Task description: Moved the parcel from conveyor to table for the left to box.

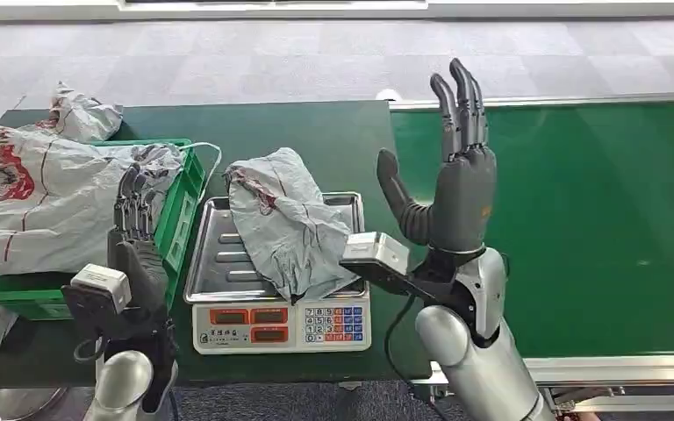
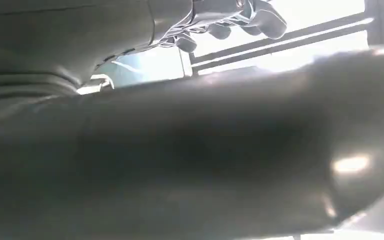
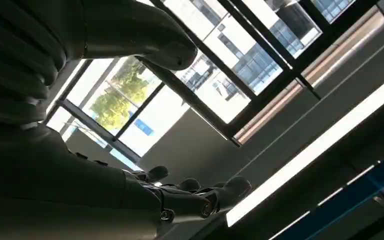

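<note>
The parcel (image 1: 285,219), a crumpled grey mailer bag with a red mark, lies across the steel pan of the scale (image 1: 276,303), which stands on the dark green tabletop (image 1: 316,132) just beside the conveyor (image 1: 579,219). Judging by that spot, the move off the belt looks done: the bag rests where its weight can be read and where the left arm can reach it, and the belt's visible stretch carries nothing. To the left of the scale sits the green crate (image 1: 180,206), already heaped with more grey bags (image 1: 44,189), which is presumably the box the parcel is meant for. The right robot hand (image 1: 456,189) is raised above the seam between tabletop and belt, palm turned toward the parcel, fingers straight and together, thumb splayed wide; it is fully released, holds nothing and touches nothing. In the right wrist view its fingers (image 3: 195,192) also stretch out with nothing in them. The left robot hand (image 1: 136,237) stands at the crate's near side, fingers pointing up and extended close to the crate wall and the bags; it seems released and empty, though whether it brushes the crate I cannot tell. The left wrist view is too blurred to settle that.
</note>
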